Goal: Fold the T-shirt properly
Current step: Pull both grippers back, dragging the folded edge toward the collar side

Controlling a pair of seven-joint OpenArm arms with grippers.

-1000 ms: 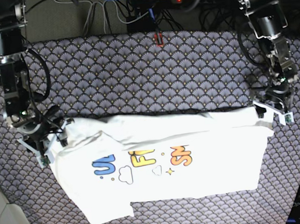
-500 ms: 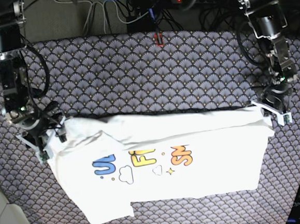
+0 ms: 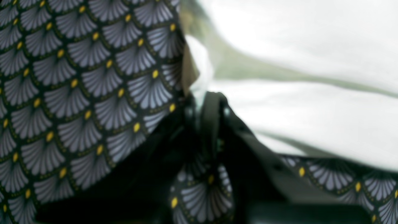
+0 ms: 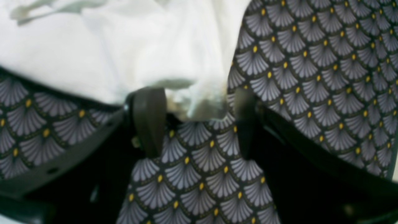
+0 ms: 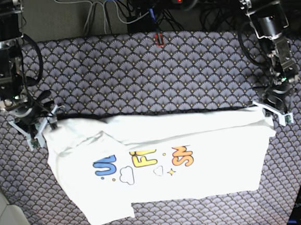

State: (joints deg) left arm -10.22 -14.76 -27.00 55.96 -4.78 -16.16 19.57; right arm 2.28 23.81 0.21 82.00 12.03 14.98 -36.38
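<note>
Two end effectors flank T-shirt [image 5: 160, 164], spread print-up on patterned surface [image 5: 137, 72]; left end effector [image 5: 275, 114] pinched together on far corner of shirt's top edge, likely to lift fold line; right end effector [image 5: 33, 127] spread apart, fingers [image 4: 149, 118] straddling bunched corner [image 4: 199, 102], nothing clamped; judged: right grasp pending so both corners rise evenly.

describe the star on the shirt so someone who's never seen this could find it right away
On the patterned table cover lies a white T-shirt with colourful lettering. Below the letters, between the yellow word and the orange word, sits the star: small, yellow, four-pointed, beside outlined clouds.
</note>
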